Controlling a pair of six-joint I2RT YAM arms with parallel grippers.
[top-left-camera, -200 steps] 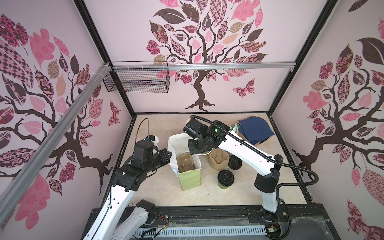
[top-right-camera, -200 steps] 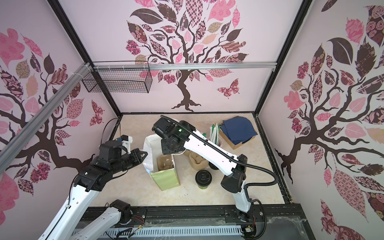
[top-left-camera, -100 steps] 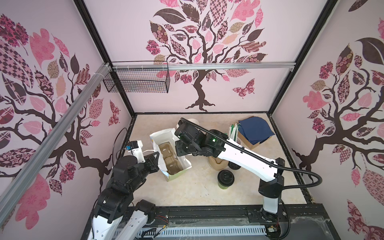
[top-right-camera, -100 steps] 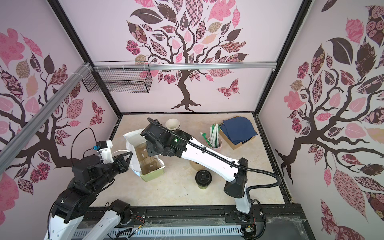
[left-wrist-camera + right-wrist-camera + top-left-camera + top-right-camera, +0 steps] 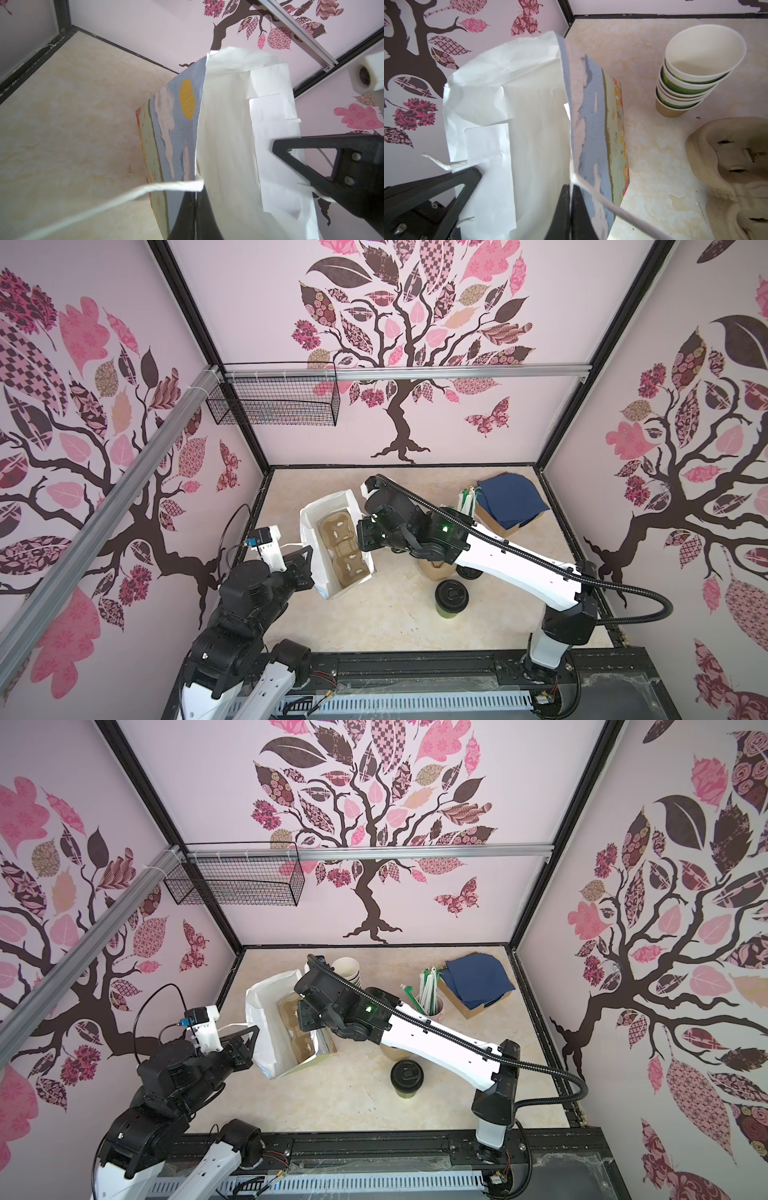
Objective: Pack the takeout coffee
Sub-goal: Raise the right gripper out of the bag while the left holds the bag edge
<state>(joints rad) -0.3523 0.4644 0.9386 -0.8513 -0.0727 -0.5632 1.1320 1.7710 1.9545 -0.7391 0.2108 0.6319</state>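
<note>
Starting on the left, my left gripper (image 5: 308,556) is pinched hard on the left long wall of the paper bag (image 5: 328,502). In the left wrist view its fingers (image 5: 185,218) are pressed together with only the white paper between them. The bag's mouth faces up and is spread wide. Its long axis runs from far to near, and a brown cup carrier (image 5: 343,547) lies along that axis on the bottom. Across the opening, my right gripper (image 5: 360,536) is clamped on the opposite long wall, and the right wrist view shows paper nipped between its closed fingers (image 5: 562,207). So both hands are busy with the bag and neither one has the drink. Further right, the takeout coffee (image 5: 451,595) stands upright on the table (image 5: 386,626), black lid up. It is to the right of the bag's near end and well apart from it, just nearer than the right forearm. From the right fingers it lies to the near right, and from the left fingers it is right across the bag. I judge the right arm the closer one for the fetch. It would have to let go of its wall first, and the bag may then sag shut with only the left pinch holding it.
</note>
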